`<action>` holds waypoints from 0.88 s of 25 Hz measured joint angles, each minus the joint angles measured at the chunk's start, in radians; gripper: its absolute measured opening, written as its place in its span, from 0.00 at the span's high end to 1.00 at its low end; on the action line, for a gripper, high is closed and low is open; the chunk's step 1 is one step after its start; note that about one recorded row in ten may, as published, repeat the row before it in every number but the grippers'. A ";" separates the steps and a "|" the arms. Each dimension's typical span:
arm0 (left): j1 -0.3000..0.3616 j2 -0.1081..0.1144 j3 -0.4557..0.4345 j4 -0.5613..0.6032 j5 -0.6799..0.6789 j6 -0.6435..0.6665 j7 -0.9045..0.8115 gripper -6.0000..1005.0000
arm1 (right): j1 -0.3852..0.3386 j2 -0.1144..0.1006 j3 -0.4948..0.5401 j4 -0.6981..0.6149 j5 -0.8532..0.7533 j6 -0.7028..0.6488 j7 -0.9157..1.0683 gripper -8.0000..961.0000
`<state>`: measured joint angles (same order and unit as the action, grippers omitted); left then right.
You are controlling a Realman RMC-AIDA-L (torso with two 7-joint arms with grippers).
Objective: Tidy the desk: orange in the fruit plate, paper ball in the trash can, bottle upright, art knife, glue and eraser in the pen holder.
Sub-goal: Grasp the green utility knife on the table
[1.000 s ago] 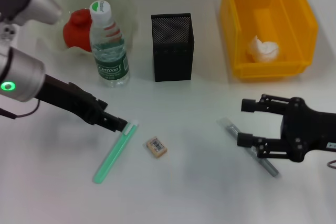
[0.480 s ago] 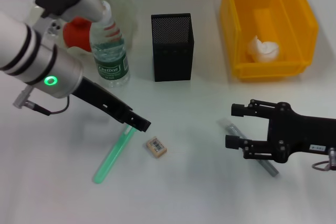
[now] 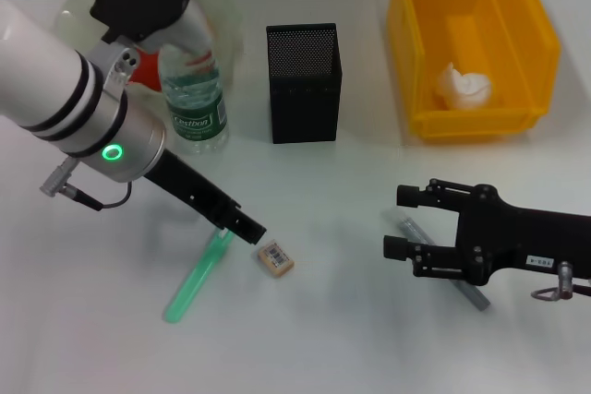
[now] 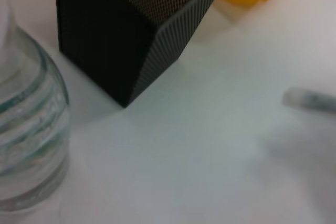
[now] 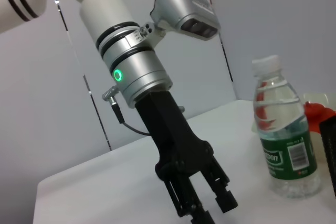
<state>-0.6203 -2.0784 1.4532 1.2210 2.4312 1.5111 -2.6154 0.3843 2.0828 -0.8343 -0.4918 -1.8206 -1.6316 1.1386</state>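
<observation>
White table [image 3: 323,320] fills your head view, with the yellow trash can [image 3: 526,43] at the far right holding the paper ball [image 3: 464,85]. At the far centre stands the black mesh pen holder [image 3: 304,82], and just to its left the bottle [image 3: 194,89] stands upright, white cap up. Behind the bottle sits the fruit plate [image 3: 226,16], where a patch of the orange [image 3: 140,71] shows past your left arm. Your left gripper [image 3: 247,226] is low over the table between the upper end of the mint-green glue [image 3: 194,279] and the eraser [image 3: 276,258]; the glue lies slanted on the table and the eraser lies flat just to its right. In the right wrist view that gripper [image 5: 207,203] shows its fingers parted and holding nothing. Your right gripper [image 3: 400,221] hovers at the near right, fingers spread wide and empty, directly over the grey art knife [image 3: 473,294], which lies slanted on the table beneath it. The left wrist view shows the pen holder's corner [image 4: 131,35] and the bottle's base [image 4: 26,145] standing close together on the table.
</observation>
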 joint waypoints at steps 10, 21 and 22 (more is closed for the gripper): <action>0.002 0.000 0.027 -0.008 0.033 -0.013 0.003 0.23 | 0.010 0.002 0.001 0.047 0.003 0.033 -0.015 0.20; -0.008 0.000 0.051 -0.073 0.072 -0.053 0.006 0.23 | 0.016 0.002 0.001 0.055 0.003 0.048 -0.026 0.20; -0.008 0.000 0.051 -0.073 0.072 -0.053 0.006 0.23 | 0.016 0.002 0.001 0.055 0.003 0.048 -0.026 0.20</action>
<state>-0.6283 -2.0783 1.5042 1.1479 2.5036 1.4585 -2.6093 0.3999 2.0846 -0.8329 -0.4372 -1.8176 -1.5840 1.1121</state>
